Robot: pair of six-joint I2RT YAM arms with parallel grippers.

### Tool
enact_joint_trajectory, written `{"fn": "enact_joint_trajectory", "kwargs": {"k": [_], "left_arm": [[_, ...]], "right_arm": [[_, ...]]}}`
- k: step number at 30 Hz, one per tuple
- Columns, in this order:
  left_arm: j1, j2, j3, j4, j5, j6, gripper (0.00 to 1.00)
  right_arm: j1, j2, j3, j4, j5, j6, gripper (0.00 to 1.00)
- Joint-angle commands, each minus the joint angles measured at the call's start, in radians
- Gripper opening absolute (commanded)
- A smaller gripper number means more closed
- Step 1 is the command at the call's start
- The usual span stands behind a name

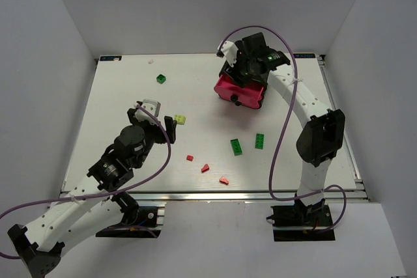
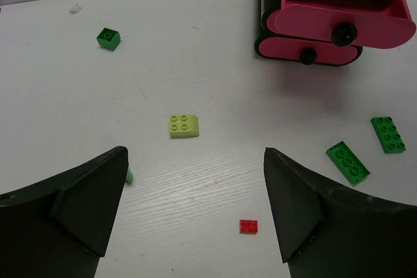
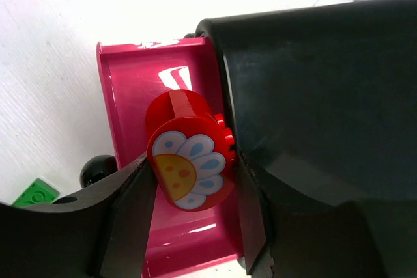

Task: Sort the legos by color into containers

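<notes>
My left gripper (image 1: 166, 122) (image 2: 195, 206) hangs open over the table, nothing between its fingers. A lime-yellow lego (image 2: 184, 125) (image 1: 180, 120) lies just ahead of it, and a small red lego (image 2: 248, 226) lies between the fingertips' lines on the table. My right gripper (image 3: 192, 180) (image 1: 242, 73) is shut on a red lego with a flower print (image 3: 192, 161), held above the pulled-out top pink drawer (image 3: 127, 102) of the containers (image 1: 240, 90) (image 2: 339, 24). A dark green cube (image 1: 161, 79) (image 2: 109, 38) sits far left. Two green flat legos (image 1: 236, 147) (image 1: 260, 140) lie mid-table.
Three red bits (image 1: 189, 158) (image 1: 205, 168) (image 1: 224, 180) lie near the front edge. A drawer's black knob (image 3: 98, 168) and a green lego (image 3: 36, 193) show below the right gripper. A small green scrap (image 2: 129, 176) lies beside my left finger. Purple cables loop along both arms.
</notes>
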Motion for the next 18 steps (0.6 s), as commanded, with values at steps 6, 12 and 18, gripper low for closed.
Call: {"fn": "enact_joint_trajectory", "kwargs": {"k": [6, 12, 18], "left_arm": [[0.004, 0.017, 0.018, -0.007, 0.049, 0.009, 0.95], [0.004, 0.037, 0.021, -0.007, 0.09, 0.011, 0.96], [-0.007, 0.109, 0.029, 0.003, 0.187, -0.029, 0.8]], "right_arm": [[-0.002, 0.025, 0.06, -0.045, -0.024, -0.026, 0.6], [-0.002, 0.008, 0.083, -0.037, -0.031, 0.005, 0.65], [-0.004, -0.068, 0.082, 0.009, 0.002, 0.084, 0.57]]}}
